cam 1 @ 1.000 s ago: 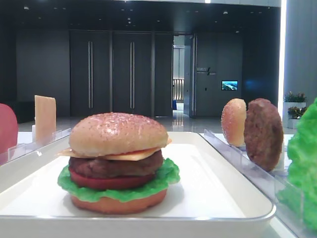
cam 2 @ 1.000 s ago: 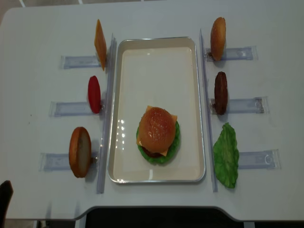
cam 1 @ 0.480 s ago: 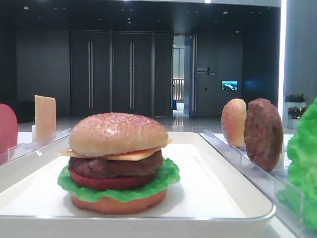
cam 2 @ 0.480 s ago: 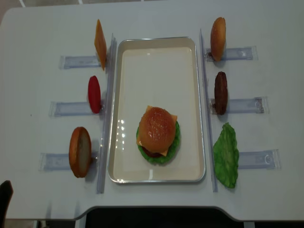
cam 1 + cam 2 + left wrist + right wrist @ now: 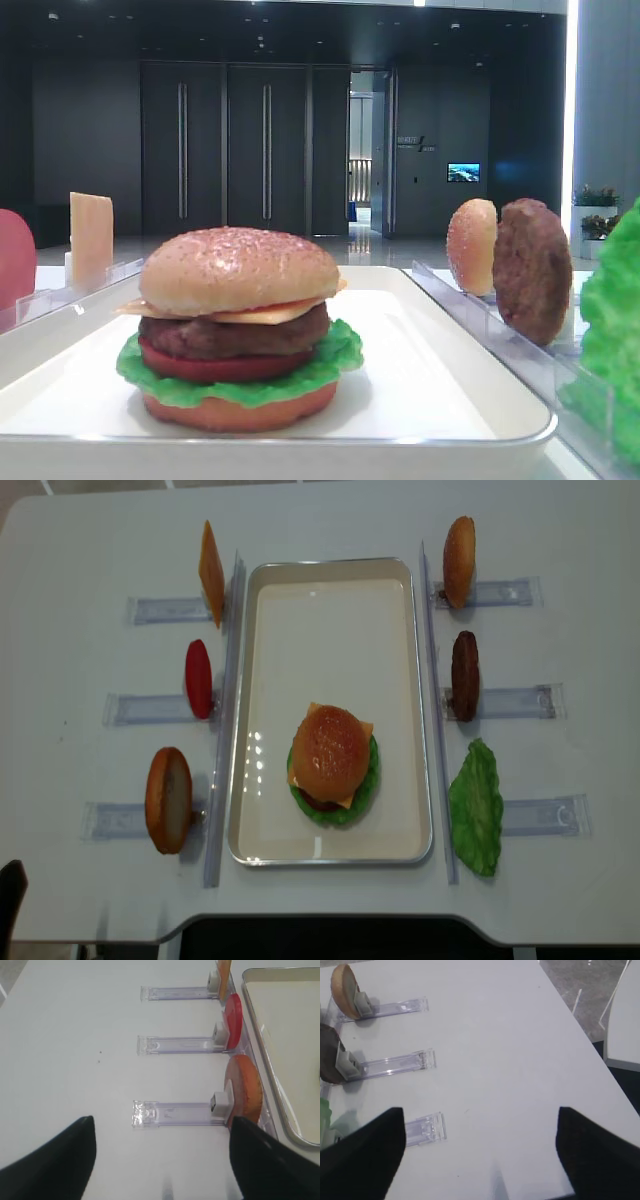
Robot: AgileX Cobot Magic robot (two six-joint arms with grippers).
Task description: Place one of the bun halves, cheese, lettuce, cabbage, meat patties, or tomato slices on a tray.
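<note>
A finished burger (image 5: pixel 332 765) sits upright in the near half of the white tray (image 5: pixel 330 590), its seeded bun top (image 5: pixel 240 268) dome-up over cheese, patty, tomato and lettuce; the tray's long axis runs front to back. Spare pieces stand on edge in clear holders (image 5: pixel 520 700) along both sides. The right gripper (image 5: pixel 480 1152) and left gripper (image 5: pixel 162 1152) are both spread wide and empty, high over the table (image 5: pixel 80 550) outside the holders.

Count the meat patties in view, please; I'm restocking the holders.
2. One meat patty stands on edge in the middle holder right of the tray; the other sits inside the assembled burger on it.
</note>
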